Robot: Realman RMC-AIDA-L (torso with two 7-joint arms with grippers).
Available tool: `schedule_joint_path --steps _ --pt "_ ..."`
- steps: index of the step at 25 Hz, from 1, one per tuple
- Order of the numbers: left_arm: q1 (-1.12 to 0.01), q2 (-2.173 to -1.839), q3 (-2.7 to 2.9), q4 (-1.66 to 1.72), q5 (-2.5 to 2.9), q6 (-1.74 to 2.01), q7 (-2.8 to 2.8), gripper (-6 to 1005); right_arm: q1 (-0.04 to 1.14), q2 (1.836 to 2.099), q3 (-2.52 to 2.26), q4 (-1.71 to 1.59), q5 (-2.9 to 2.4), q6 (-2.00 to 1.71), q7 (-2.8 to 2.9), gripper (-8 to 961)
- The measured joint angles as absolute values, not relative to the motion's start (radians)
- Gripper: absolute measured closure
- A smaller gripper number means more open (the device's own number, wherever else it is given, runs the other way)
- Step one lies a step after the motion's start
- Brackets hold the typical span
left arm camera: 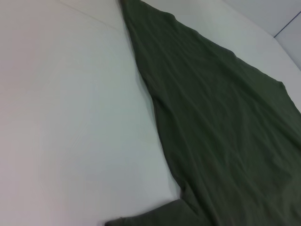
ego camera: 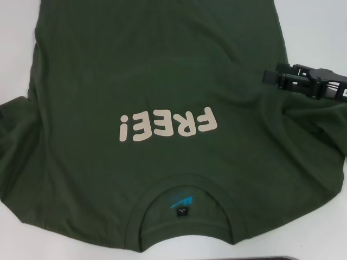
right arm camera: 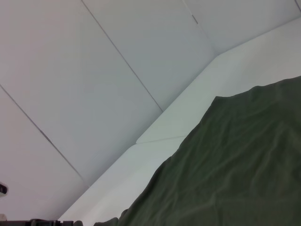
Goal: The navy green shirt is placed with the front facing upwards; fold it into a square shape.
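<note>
The navy green shirt (ego camera: 162,70) lies spread front up on the white table (ego camera: 16,49), covering most of the head view. Its pale "FREE!" lettering (ego camera: 167,127) reads upside down from here. The ribbed collar (ego camera: 184,208), with a blue logo and a black tag inside, is at the near edge. My right gripper (ego camera: 271,77), black, reaches in from the right and hovers over the shirt's right side near the sleeve. The left wrist view shows the shirt's (left arm camera: 225,127) long side edge on the table, and the right wrist view shows its (right arm camera: 235,179) hem corner. The left gripper is out of view.
Bare white table (left arm camera: 70,117) shows along the shirt's left side and at the far right corner (ego camera: 320,32). White wall panels (right arm camera: 94,84) rise behind the table's far edge. A dark strip (ego camera: 282,258) lies at the near edge of the head view.
</note>
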State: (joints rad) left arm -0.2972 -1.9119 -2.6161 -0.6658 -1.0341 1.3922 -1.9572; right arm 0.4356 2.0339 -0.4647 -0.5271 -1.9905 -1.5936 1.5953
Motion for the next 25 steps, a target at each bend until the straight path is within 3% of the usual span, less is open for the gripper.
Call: schedule_joint_path --steps 6,17,25 --pt "-0.299 -1.913 -2.619 -0.665 -1.0 1.362 -1.977 226 0.437 2.034 -0.452 -0.528 -1.989 -1.594 1.595 39" --pt "-0.307 -1.923 -2.614 -0.691 -0.983 1.37 -1.986 697 0.443 2.034 -0.442 -0.528 -1.988 -1.595 1.595 39" --pt "-0.312 -1.938 -2.627 -0.73 -0.991 1.423 -1.986 863 0.443 2.034 -0.442 -0.527 -1.988 -1.594 1.595 39"
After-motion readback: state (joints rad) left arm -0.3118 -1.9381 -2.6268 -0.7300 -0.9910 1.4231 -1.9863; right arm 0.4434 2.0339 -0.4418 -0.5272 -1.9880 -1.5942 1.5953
